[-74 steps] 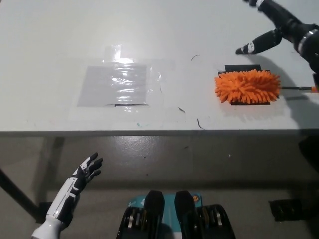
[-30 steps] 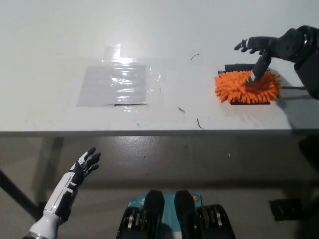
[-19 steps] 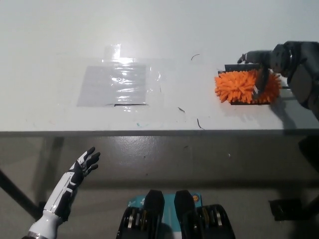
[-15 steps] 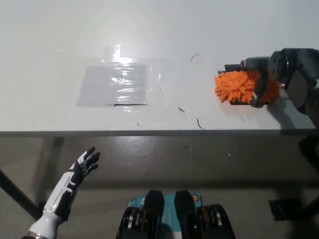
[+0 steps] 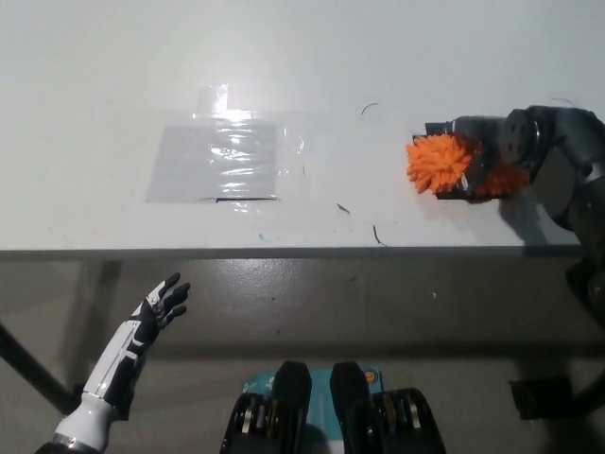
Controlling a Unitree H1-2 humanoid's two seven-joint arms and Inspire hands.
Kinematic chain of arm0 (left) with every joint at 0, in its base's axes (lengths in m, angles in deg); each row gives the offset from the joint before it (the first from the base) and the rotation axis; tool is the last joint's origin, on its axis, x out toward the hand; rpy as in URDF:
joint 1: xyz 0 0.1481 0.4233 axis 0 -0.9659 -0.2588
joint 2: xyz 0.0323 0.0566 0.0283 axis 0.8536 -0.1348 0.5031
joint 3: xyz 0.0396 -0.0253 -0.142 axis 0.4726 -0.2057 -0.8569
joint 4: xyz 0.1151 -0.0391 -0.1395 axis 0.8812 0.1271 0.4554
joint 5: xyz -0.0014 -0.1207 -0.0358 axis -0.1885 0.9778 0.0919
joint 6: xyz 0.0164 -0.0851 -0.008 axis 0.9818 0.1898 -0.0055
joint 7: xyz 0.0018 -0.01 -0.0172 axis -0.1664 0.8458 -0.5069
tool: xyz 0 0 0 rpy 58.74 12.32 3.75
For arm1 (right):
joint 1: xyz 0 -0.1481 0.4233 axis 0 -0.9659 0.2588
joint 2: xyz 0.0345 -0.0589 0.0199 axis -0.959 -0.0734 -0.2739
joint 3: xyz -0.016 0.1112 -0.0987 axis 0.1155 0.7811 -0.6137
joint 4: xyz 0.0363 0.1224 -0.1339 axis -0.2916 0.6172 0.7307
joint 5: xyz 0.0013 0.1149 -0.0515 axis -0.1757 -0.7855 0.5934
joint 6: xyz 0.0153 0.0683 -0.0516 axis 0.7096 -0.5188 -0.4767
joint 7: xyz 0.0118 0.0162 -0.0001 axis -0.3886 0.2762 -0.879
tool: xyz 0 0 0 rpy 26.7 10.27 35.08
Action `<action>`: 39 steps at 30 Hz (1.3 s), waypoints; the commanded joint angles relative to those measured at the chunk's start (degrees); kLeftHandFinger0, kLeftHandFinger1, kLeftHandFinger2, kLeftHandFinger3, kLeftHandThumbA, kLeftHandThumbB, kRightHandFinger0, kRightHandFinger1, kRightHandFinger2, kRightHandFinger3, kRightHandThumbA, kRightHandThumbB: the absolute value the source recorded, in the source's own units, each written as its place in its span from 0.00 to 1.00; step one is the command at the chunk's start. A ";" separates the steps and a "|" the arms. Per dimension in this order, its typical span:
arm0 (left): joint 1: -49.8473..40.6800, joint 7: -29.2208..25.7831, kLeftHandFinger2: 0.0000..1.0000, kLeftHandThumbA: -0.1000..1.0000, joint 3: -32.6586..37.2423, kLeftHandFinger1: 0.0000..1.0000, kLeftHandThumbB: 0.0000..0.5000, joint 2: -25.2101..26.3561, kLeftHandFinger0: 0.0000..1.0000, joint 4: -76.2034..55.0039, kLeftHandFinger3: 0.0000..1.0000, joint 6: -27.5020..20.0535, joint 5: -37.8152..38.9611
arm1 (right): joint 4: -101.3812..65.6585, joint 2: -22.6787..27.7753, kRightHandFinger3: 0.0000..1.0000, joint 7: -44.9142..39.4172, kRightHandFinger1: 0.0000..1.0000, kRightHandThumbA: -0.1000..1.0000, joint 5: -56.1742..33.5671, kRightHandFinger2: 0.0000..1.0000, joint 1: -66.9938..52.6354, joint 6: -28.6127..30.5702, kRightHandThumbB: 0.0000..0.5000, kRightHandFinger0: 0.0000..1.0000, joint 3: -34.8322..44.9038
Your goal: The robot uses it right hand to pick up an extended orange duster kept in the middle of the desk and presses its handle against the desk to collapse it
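At seven o'clock, below the worktop (image 5: pixel 113 123) edge, the white left hand (image 5: pixel 159 305) rests with fingers spread, empty. At three o'clock the black right hand (image 5: pixel 496 151) wraps its fingers over the orange duster (image 5: pixel 440 163); its handle is hidden.

Changes I log since the earlier pictures:

- Right hand (image 5: pixel 499 151): I had it raised over the far right of the tabletop (image 5: pixel 284 57), fingers spread, clear of everything. It came down onto the orange duster (image 5: pixel 440 163) and now lies across the duster's right half, its fingers wrapped over the fluffy head.
- Orange duster: formerly seen whole with its thin handle running off to the right. Now its left part and some of its right end show; the middle and the handle are covered by the hand.
- Left hand (image 5: pixel 159 305): below the near tabletop edge, drifted slightly higher, fingers apart as before.
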 commanded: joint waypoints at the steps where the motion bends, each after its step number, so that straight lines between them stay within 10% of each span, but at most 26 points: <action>1: 1.83 0.64 1.00 1.00 -0.64 1.00 0.58 1.37 1.00 -0.91 1.00 -0.77 0.93 | -0.73 1.19 0.99 22.79 0.47 0.00 -0.90 0.84 -0.60 9.36 0.25 0.01 3.44; 5: 1.91 0.82 1.00 1.00 -0.49 1.00 0.59 1.32 1.00 -1.34 1.00 0.09 1.16 | -0.64 1.74 1.00 26.62 0.61 0.00 -0.19 0.92 -0.26 11.71 0.14 0.17 3.41; 20: 2.27 1.01 1.00 1.00 -0.61 1.00 0.61 1.45 1.00 -0.92 1.00 -0.14 1.45 | -0.43 3.05 1.00 32.09 0.70 0.00 2.67 1.00 2.18 11.39 0.22 0.19 1.53; 39: 2.23 1.11 1.00 1.00 -0.63 1.00 0.63 1.52 1.00 -0.50 1.00 -0.55 1.26 | -4.49 8.40 0.94 40.40 0.47 0.00 -0.82 0.88 17.79 17.61 0.17 0.00 11.08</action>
